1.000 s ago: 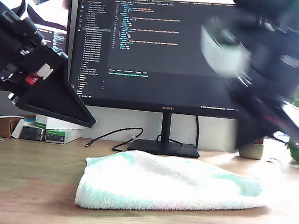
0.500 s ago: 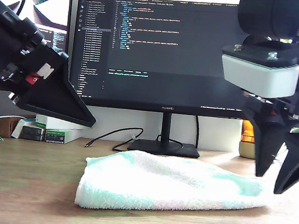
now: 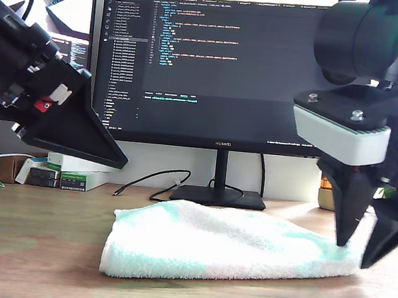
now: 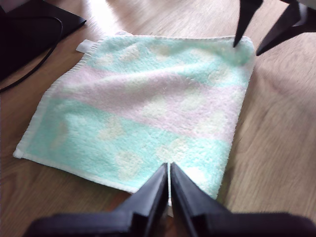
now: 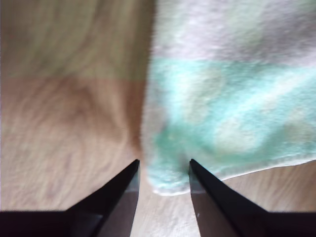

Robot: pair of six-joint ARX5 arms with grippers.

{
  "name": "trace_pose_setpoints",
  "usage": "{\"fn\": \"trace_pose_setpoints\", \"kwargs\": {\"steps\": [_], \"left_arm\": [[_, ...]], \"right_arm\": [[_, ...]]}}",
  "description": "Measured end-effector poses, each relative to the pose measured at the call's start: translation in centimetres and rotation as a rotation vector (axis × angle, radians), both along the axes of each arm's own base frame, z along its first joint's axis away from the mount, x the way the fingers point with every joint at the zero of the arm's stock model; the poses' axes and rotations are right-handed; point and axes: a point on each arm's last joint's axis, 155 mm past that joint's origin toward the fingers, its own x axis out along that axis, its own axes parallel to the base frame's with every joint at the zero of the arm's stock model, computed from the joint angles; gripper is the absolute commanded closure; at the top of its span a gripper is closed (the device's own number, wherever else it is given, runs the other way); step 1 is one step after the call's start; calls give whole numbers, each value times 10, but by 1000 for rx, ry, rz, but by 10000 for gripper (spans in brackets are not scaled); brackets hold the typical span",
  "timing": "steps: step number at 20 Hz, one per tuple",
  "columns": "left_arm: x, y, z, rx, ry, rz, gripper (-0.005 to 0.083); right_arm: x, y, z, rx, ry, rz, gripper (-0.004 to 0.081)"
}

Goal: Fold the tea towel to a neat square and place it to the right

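Mint-and-pink terry, the tea towel (image 3: 231, 246) lies folded on the desk (image 3: 29, 273). Our second gripper (image 3: 362, 251) has dropped in the last second, jaws parted astride the towel's corner. Our first gripper (image 4: 169, 185), jaws together, hovers apart above the opposite edge. A grasp looks imminent.

Strong light makes the tea towel (image 3: 228, 248) look almost white in the exterior view (its colours show better in the first wrist view). A bright patch shines on the surface (image 4: 276, 148). The second wrist view is soft and blurry. The monitor (image 3: 208, 64) looks sharp.
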Motion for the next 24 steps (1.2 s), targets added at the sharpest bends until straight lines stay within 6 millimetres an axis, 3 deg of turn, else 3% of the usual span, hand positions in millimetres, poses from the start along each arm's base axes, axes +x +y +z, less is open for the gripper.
{"fn": "trace_pose_setpoints", "kwargs": {"steps": [12, 14, 17, 19, 22, 24], "left_arm": [[0, 0, -1, 3, 4, 0, 795], [-1, 1, -3, 11, 11, 0, 795], [-4, 3, -7, 23, 25, -1, 793], [-5, 4, -9, 41, 20, -12, 729], [-8, 2, -10, 74, -24, -72, 473], [-14, -4, -8, 108, -89, -173, 425]], "right_arm": [[2, -2, -14, -3, 41, -14, 502], [3, -2, -14, -3, 38, -15, 553], [11, 3, -15, 11, 12, -15, 747], [11, 2, -16, 8, 17, -15, 783], [11, 3, -17, 8, 18, -16, 783], [11, 3, -17, 8, 17, -16, 783]]}}
